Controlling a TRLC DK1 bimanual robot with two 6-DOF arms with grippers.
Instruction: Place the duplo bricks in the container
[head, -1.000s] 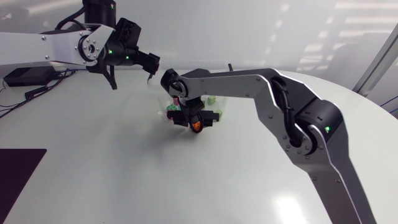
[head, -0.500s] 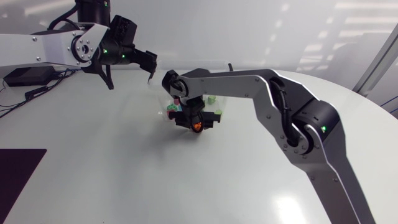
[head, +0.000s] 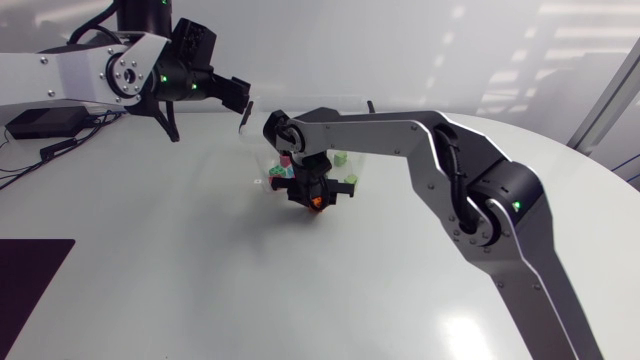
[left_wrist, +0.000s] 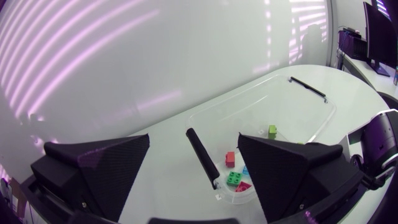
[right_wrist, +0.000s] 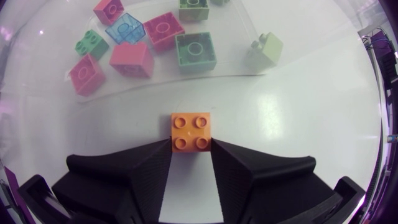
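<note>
An orange duplo brick (right_wrist: 191, 132) lies on the white table just outside the clear container (right_wrist: 56, 99), and my right gripper (right_wrist: 191, 148) is shut on it, one finger on each side. The head view shows that gripper (head: 315, 196) pointing down at the orange brick (head: 316, 204) by the container's (head: 352, 108) near wall. Several pink, green and blue bricks (right_wrist: 131, 59) lie inside it. My left gripper (head: 240, 101) hangs open and empty, high over the container's back left. In its own view the left gripper (left_wrist: 194, 149) looks down on the container (left_wrist: 267, 102) and the bricks (left_wrist: 234, 178).
A pale green brick (right_wrist: 267, 48) lies by the container's wall, ahead and to the side of my right gripper. Black latch bars (left_wrist: 202, 154) sit at both ends of the container. A black mat (head: 30, 275) lies at the table's front left.
My right gripper's fingers have closed onto the orange brick. The left arm has drawn back a little, up and away from the container, still open.
</note>
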